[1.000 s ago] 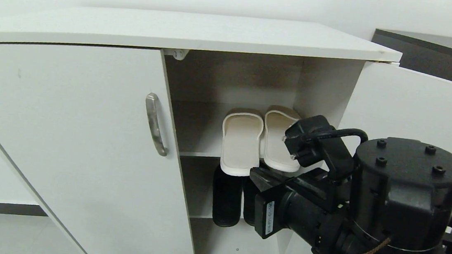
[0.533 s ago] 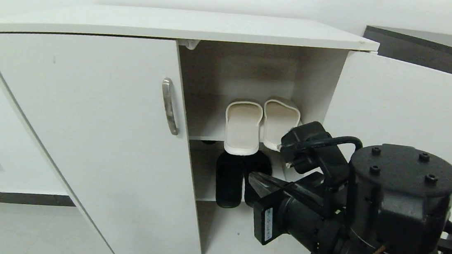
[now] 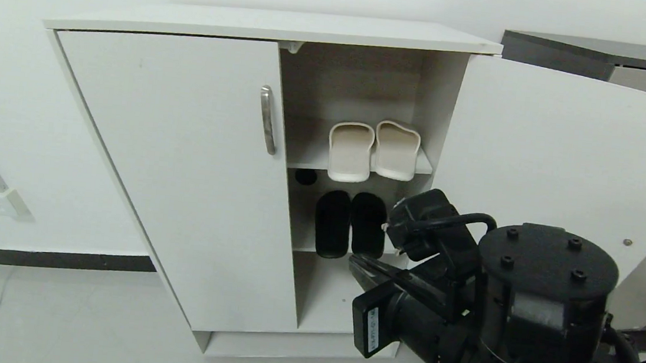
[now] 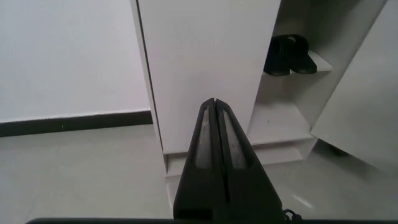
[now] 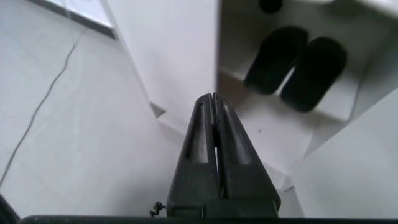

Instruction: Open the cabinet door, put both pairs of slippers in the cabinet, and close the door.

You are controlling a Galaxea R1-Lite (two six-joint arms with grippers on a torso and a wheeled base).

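In the head view, white slippers (image 3: 351, 151) are seen shelved above black slippers (image 3: 332, 224), so the open door (image 3: 561, 169) is best pushed shut near its free edge. In the left wrist view, the left gripper (image 4: 214, 109) is pressed together, empty. In the right wrist view, the right gripper (image 5: 213, 106) is likewise pressed together, empty, outside the shelves.

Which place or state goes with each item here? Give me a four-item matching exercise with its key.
Things:
1. white slippers
2. black slippers
3. left door
4. right door

Place or state:
A. swung open
B. on the upper shelf
C. shut
D. on the middle shelf

Pairs: 1-B, 2-D, 3-C, 4-A
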